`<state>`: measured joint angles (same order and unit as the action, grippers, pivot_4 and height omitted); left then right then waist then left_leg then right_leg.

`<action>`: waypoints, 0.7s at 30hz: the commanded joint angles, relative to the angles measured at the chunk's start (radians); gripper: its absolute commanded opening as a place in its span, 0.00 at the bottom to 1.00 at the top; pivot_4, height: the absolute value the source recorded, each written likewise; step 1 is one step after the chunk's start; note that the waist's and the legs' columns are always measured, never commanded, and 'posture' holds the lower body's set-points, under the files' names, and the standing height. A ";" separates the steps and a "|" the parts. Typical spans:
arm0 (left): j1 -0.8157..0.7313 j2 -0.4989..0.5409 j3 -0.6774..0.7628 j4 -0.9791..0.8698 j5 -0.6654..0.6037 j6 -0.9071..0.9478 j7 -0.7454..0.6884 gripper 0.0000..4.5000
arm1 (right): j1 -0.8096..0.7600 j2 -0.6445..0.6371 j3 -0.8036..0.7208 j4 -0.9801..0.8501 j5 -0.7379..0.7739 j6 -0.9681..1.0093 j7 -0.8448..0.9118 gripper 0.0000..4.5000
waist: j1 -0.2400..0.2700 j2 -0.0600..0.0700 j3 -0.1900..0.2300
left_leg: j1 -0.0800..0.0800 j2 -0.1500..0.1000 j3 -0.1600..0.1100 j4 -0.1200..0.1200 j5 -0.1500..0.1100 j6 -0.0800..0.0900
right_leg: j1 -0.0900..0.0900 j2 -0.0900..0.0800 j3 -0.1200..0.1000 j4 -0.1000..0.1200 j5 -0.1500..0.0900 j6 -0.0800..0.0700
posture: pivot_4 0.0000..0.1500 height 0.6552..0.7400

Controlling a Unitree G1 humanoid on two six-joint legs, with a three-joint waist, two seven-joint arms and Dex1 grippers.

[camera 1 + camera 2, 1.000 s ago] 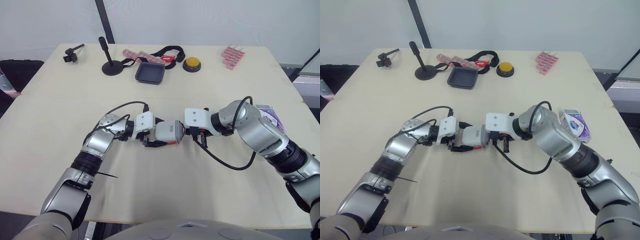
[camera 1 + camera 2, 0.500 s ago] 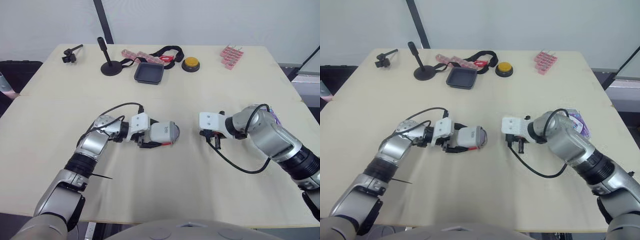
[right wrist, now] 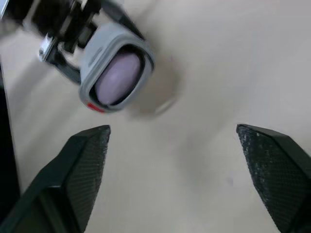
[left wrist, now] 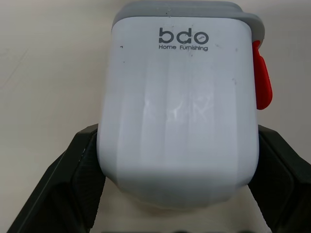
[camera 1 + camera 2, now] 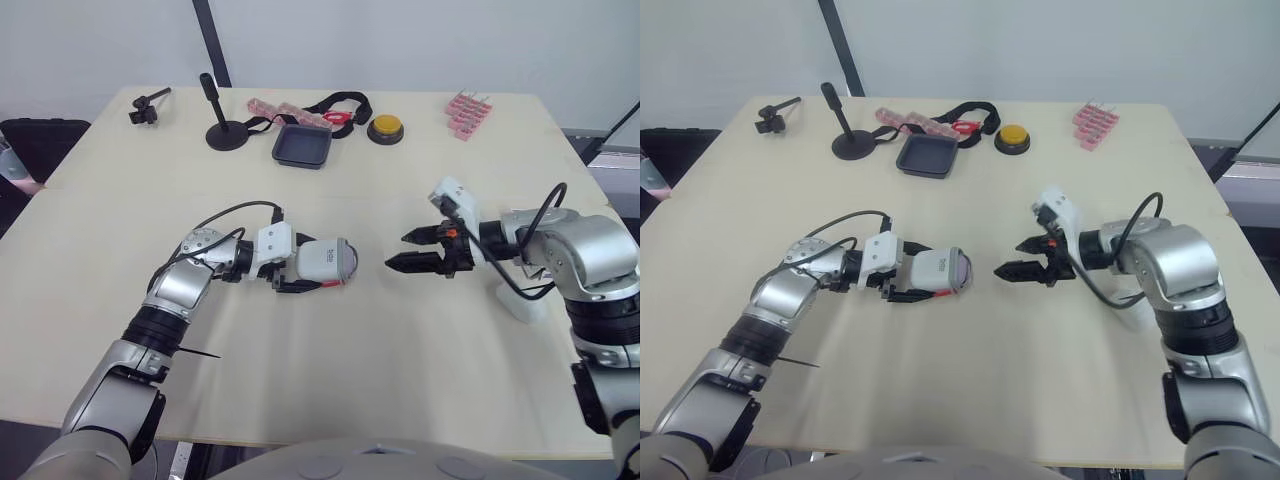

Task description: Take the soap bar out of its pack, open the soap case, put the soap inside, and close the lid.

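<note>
A white soap case point(image 5: 322, 262) with a grey rim and a red latch point(image 4: 261, 82) lies on its side just over the table, left of the middle. My left gripper point(image 5: 298, 272) is shut on its two sides, one black finger point(image 4: 80, 167) on each. In the right wrist view a lilac soap bar point(image 3: 119, 78) shows inside the grey rim of the case point(image 3: 99, 58); I cannot tell whether a lid covers it. My right gripper point(image 5: 396, 251) hovers open a short way to the right of the case, its tips pointing at it, with nothing between them.
Along the table's far edge stand a black stand point(image 5: 225, 132), a dark tray point(image 5: 301, 146), a black strap with a red part point(image 5: 335, 105), a yellow button point(image 5: 385, 127) and pink clips point(image 5: 466, 110). A small black clamp point(image 5: 147, 104) lies at the far left.
My right gripper has left the end of the case, swung away to the right and opened. The left gripper keeps hold of the case and has drawn it slightly left.
</note>
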<state>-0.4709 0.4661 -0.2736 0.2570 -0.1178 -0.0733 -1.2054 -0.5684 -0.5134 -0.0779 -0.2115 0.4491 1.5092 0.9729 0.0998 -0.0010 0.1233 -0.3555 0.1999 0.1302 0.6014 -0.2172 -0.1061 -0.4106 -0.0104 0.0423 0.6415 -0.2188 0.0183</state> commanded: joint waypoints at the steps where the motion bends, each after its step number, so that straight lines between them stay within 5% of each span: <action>1: 0.002 0.008 0.025 -0.039 -0.023 -0.018 0.003 0.78 | -0.023 0.067 -0.125 0.035 0.104 0.101 -0.065 0.99 | 0.003 0.000 0.000 | 0.000 0.000 0.000 0.000 0.000 0.000 | 0.000 0.000 0.000 0.000 0.000 0.000 | 1.00 1.00; 11: 0.008 0.015 0.026 -0.062 -0.029 -0.007 0.000 0.78 | 0.046 0.213 -0.198 0.081 0.469 0.105 -0.361 0.99 | 0.015 0.001 0.001 | 0.000 0.000 0.000 -0.001 0.000 0.000 | 0.000 0.000 -0.001 -0.001 0.000 0.000 | 1.00 1.00; 21: 0.015 0.012 0.019 -0.089 -0.034 0.004 0.005 0.78 | 0.070 0.259 -0.145 0.104 0.634 0.105 -0.578 0.99 | 0.007 0.002 0.001 | 0.000 0.000 0.000 -0.002 0.000 -0.001 | 0.000 0.000 -0.001 -0.003 0.000 0.000 | 1.00 1.00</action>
<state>-0.4562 0.4753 -0.2735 0.2133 -0.1261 -0.0672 -1.2026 -0.4974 -0.2604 -0.2196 -0.1003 1.0280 1.6080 0.4191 0.1072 0.0007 0.1239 -0.3557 0.1997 0.1302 0.5986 -0.2171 -0.1071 -0.4108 -0.0108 0.0413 0.6386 -0.2188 0.0183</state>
